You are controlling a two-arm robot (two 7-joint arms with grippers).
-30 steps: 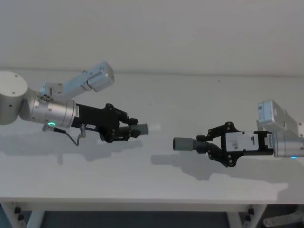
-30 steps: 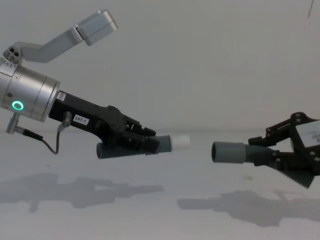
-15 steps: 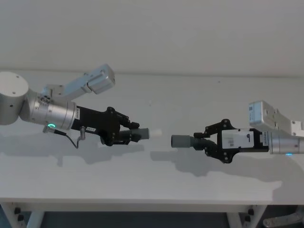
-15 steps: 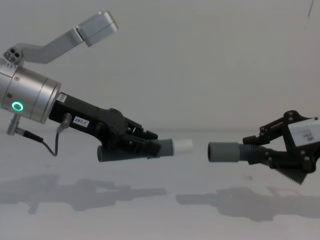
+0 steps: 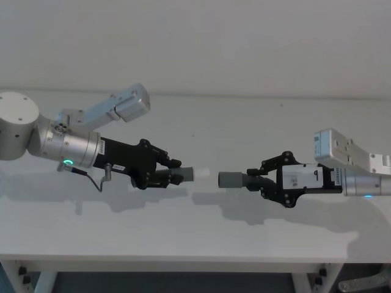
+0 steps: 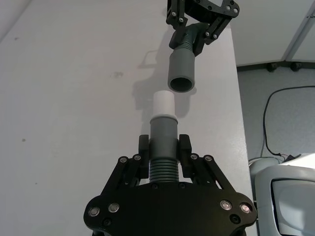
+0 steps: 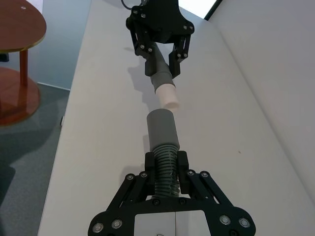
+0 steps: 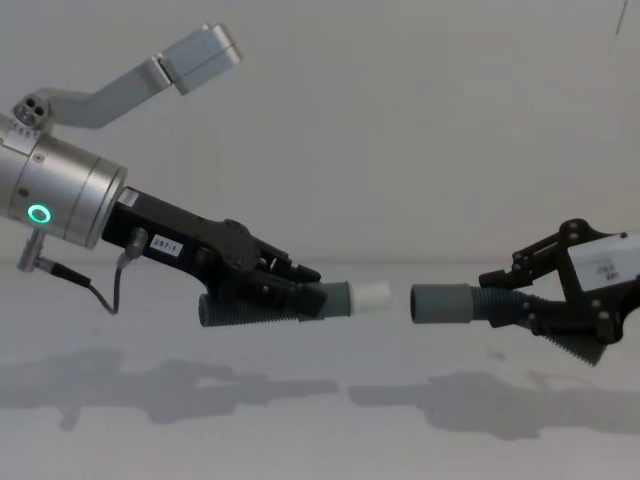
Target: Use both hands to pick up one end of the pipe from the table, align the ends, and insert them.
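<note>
Both pipe pieces hang in the air above the table (image 5: pixel 183 238). My left gripper (image 5: pixel 166 174) is shut on the ribbed part of the left pipe piece (image 8: pixel 240 311), whose grey cuff (image 8: pixel 338 299) ends in a white spigot (image 8: pixel 372 296). My right gripper (image 5: pixel 261 181) is shut on the other pipe piece just behind its plain open cuff (image 5: pixel 231 180). The two ends face each other, roughly in line, with a small gap between them. In the left wrist view the spigot (image 6: pixel 163 104) points at the open cuff (image 6: pixel 181 72). The right wrist view has the cuff (image 7: pixel 162 128) just short of the spigot (image 7: pixel 167 96).
The table's front edge (image 5: pixel 183 257) runs along the bottom of the head view, with its legs below. Off the table's side, a brown round side table (image 7: pixel 19 24) stands on the floor. A black cable (image 6: pixel 275 123) lies on the floor beyond the other side.
Both arms have closed in toward the middle, the right gripper moving left more than the left moved right. The gap between spigot and open cuff has shrunk markedly.
</note>
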